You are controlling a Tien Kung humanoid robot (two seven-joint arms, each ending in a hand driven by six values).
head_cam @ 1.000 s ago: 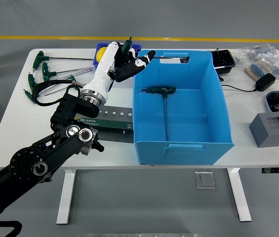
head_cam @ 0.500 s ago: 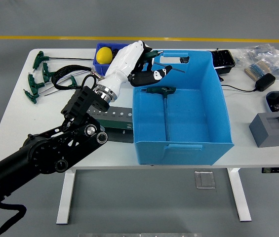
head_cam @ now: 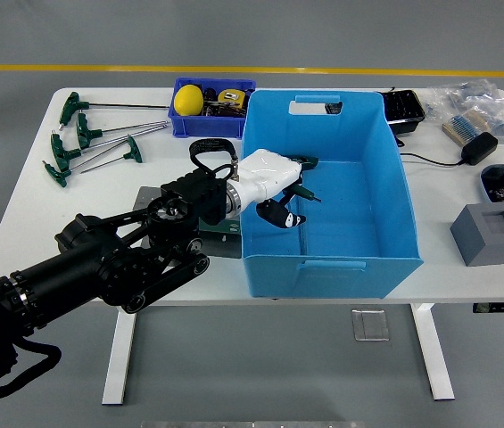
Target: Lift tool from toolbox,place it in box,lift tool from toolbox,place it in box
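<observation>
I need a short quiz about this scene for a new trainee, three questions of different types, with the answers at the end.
1. True or false: the left hand is lowered inside the large blue box.
2. Multiple choice: where do the loose green T-handle wrenches lie? A) far left of the table B) inside the grey foam block C) on the floor
3. Fill in: the yellow object sits in the small ______ bin behind the box.

Key: 1. true; 2. A; 3. blue
</observation>
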